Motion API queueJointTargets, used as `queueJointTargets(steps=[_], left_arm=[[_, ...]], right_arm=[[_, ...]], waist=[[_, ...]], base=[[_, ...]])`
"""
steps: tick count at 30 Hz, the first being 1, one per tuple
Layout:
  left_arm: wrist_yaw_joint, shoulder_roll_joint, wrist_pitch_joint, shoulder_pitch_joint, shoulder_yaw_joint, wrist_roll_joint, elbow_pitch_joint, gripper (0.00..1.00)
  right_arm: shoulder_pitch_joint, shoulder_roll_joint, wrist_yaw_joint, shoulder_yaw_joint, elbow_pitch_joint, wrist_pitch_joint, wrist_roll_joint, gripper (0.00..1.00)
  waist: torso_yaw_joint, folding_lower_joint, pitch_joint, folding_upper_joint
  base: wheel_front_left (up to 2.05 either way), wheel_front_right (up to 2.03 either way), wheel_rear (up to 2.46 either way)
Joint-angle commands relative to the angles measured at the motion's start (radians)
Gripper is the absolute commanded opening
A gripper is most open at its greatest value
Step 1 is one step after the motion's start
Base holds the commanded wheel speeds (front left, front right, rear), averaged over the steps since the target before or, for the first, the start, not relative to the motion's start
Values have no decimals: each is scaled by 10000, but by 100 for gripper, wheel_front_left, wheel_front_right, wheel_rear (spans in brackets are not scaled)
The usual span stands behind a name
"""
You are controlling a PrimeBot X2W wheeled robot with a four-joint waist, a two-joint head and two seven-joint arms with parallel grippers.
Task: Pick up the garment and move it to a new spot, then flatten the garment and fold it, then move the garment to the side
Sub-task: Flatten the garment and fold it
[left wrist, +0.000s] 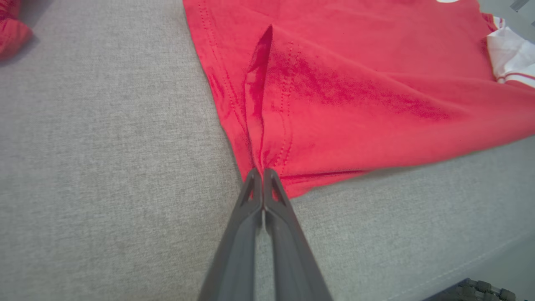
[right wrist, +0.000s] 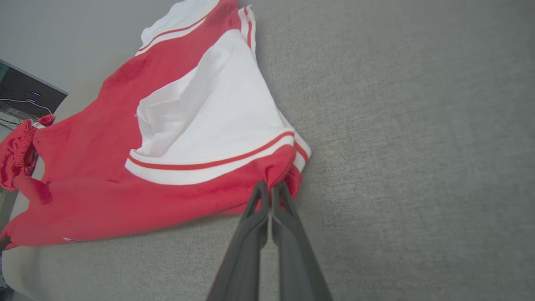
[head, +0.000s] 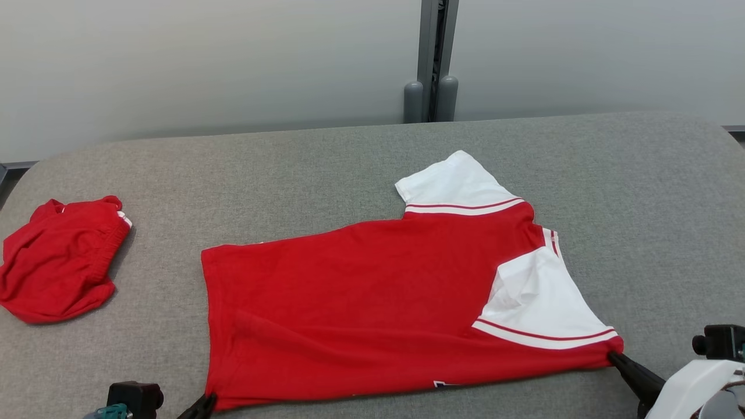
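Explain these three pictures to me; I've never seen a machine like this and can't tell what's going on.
This is a two-armed robot on wheels. The wide picture comes from a camera on its head, looking down at a grey padded table. The other two come from cameras on its wrists, each looking along that arm's two dark fingers. On the table lies a red shirt with white sleeves, spread out mostly flat. A second, crumpled red garment sits apart at the robot's left. The left gripper is shut on the shirt's near bottom corner. The right gripper is shut on the shirt's near corner by the folded-over white sleeve.
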Motion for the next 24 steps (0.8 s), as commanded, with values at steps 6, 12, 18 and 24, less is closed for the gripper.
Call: queueJointTargets(steps=[6,12,18,24], left_arm=[[374,299,298,97,-6,-84,-223,0],[562,500,338,189,118,-167,-371,0],[789,780,742,380,78,-343,-649,0],[1003,936,1019,465,50,-441,-1038,0]], right_arm=[[934,166,5,-671,-567,716,-383,0],[1847,215,5,-1473,-1801,1804,-654,0],[2788,461,4,-2563,-3165,2999,-1178,0],[3209,1055,5,-3340,-3931,3852,-1729,0]], waist=[[63,0,143,0],[-23,0,228,0],[-164,0,285,0],[-198,0,318,0]], base=[[0,0,0],[0,0,0],[0,0,0],[0,0,0]])
